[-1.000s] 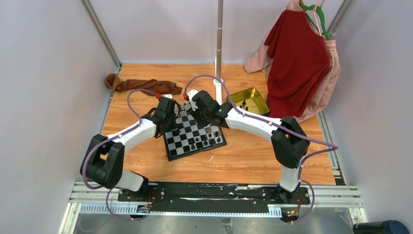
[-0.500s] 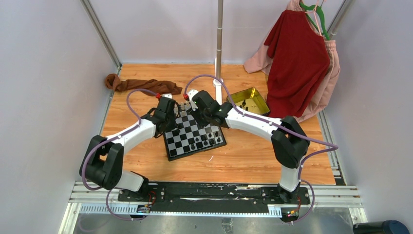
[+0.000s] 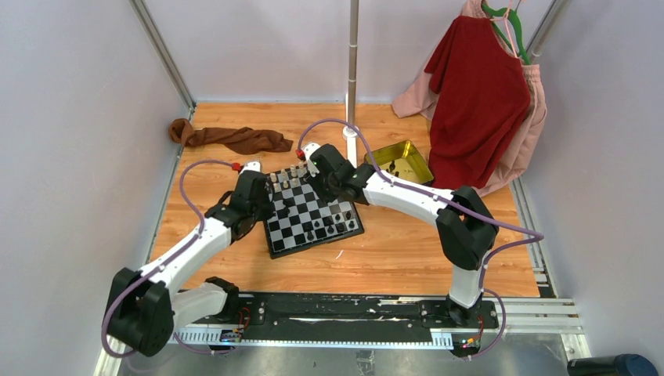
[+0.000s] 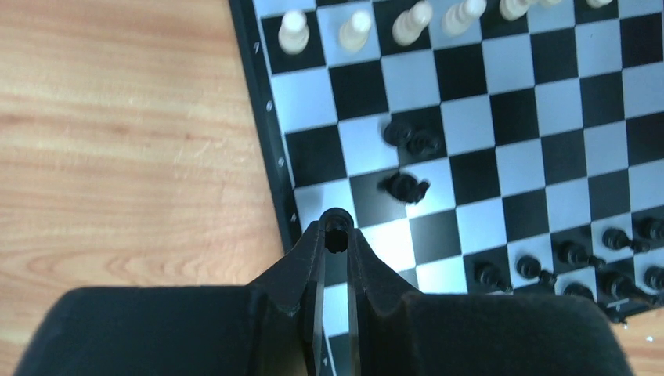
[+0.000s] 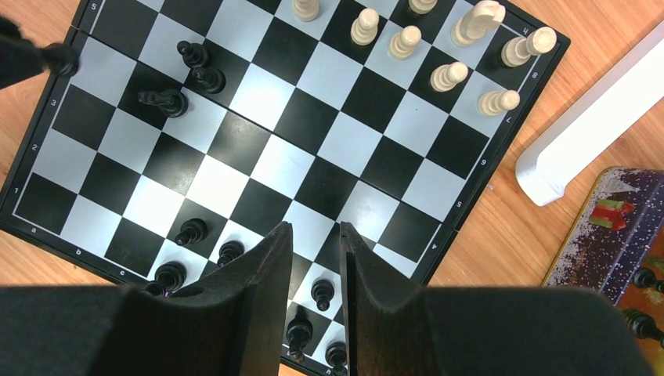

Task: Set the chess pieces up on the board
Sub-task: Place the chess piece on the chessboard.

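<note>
The board (image 3: 291,235) lies at the table's middle. Cream chess pieces (image 5: 446,74) stand along its far edge, and black ones (image 4: 571,254) line the near right edge. Three black pieces (image 4: 411,139) sit on squares near the left edge. My left gripper (image 4: 337,235) hangs over the board's left border, shut on a small black piece (image 4: 337,223) pinched at its tips. The right wrist view shows that piece too (image 5: 63,59). My right gripper (image 5: 315,235) hovers part open above the board's middle with nothing between its fingers.
A yellow-gold tin (image 3: 403,160) with a few black pieces (image 5: 642,278) inside stands right of the board. A pole (image 3: 352,70) with a white base (image 5: 579,133) rises behind it. A brown cloth (image 3: 235,139) lies far left, and red and pink garments (image 3: 478,94) hang far right.
My left arm has drawn back from over the board's left part to its left border, and its jaws have closed on a black piece. The right arm has stayed put.
</note>
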Motion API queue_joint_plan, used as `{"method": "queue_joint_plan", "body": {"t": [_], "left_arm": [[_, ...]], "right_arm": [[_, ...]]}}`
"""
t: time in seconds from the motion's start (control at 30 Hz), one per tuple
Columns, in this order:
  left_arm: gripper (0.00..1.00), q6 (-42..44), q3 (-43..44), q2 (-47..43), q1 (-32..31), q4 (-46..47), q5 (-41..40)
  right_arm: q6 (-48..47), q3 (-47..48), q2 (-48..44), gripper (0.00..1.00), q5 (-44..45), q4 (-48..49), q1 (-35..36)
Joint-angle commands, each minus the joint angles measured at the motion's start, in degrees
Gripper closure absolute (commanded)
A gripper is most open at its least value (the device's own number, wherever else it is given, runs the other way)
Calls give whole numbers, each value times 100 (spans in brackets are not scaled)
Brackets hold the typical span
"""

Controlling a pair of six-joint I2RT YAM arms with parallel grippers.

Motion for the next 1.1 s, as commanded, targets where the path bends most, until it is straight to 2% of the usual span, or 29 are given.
{"method": "queue_joint_plan", "body": {"t": [0.0,0.27,0.63,1.07], "left_arm": [[100,-404,-415,-717,-68,-565,112],[100,-733,-736,-1843,-268,-1243,202],[100,-1083,-679,-1681,-1267,-1468,-44],[100,-1409,-812,-1545,-1549,-1620,-479]], "right_arm": [[-41,-9,-87,67,15,-100,-66],[24,-37,-81,67,-117,-64,-66],[78,-118,-175,67,-150,-32,-66],[73,-187,-186,67,-151,-14,-66]]}}
